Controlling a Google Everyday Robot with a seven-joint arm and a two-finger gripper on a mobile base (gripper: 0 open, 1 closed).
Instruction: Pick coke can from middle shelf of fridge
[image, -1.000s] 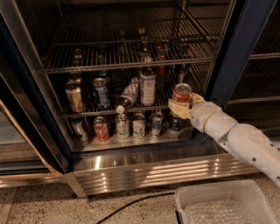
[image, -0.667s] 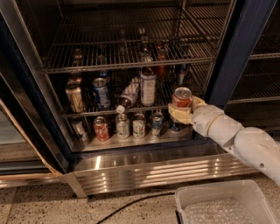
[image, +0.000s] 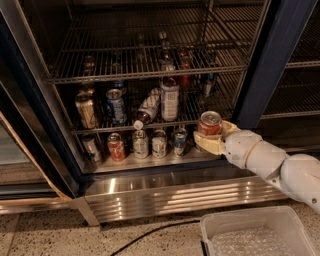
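Note:
The coke can (image: 210, 123), small and red with a silver top, is held upright in my gripper (image: 212, 137) at the right front of the open fridge (image: 280, 55). The gripper's cream fingers (image: 206, 144) are shut on the can's lower part. The can sits just in front of the middle shelf (image: 190, 116), a dark wire rack, near its right end. My white arm (image: 270, 162) reaches in from the lower right.
On the middle shelf stand a white-labelled bottle (image: 169, 98), a tipped bottle (image: 146, 110), a blue can (image: 116, 106) and a tan can (image: 86, 111). Several cans (image: 141, 144) stand on the steel floor below. A clear plastic bin (image: 257, 232) sits on the floor at lower right.
My gripper has drawn the coke can slightly down and outward, away from the shelf. Everything else in the fridge is unmoved.

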